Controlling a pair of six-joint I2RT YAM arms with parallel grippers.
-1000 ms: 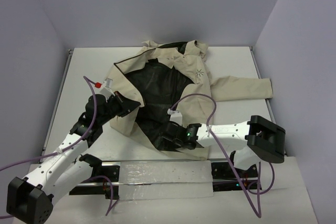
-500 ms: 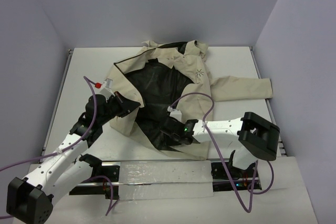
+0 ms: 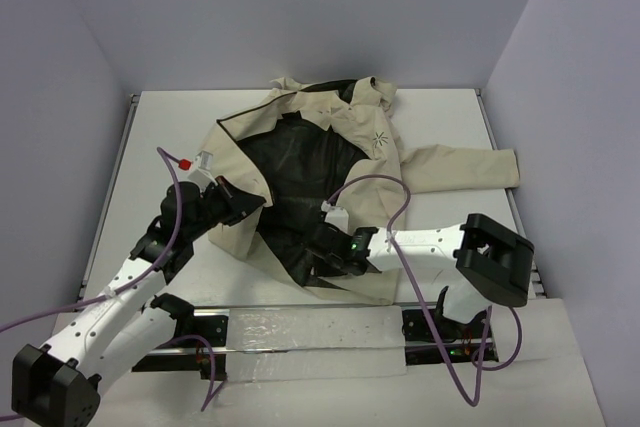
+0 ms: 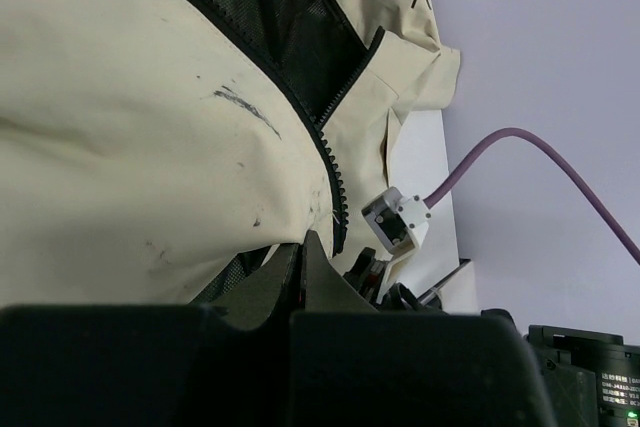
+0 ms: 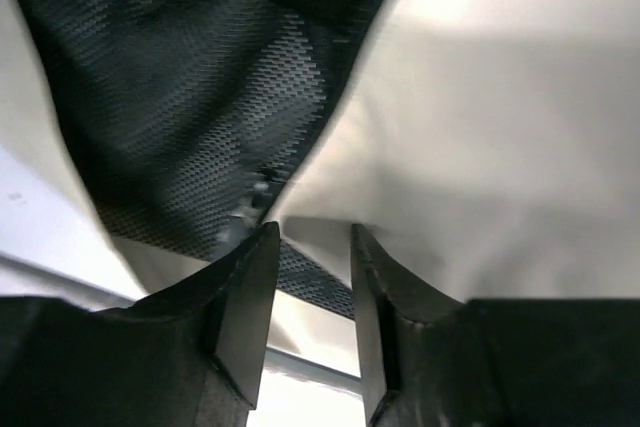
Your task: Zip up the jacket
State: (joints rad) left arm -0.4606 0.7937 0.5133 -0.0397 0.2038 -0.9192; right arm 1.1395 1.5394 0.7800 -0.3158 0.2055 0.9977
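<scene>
One jacket (image 3: 340, 152) spread open mid-frame, black lining upward. Left gripper (image 3: 248, 197) clamped tight on beige front panel beside zipper teeth. Right gripper (image 3: 312, 247) parted narrowly, fingers (image 5: 245, 292) at lower hem; hold unconfirmed. Barely moved since a second ago.

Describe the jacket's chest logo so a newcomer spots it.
An open beige jacket lies on the white table. On its right-hand front panel, below the collar, sits the logo. It's a small dark starburst of spokes, unlike the black lining beside it.
</scene>
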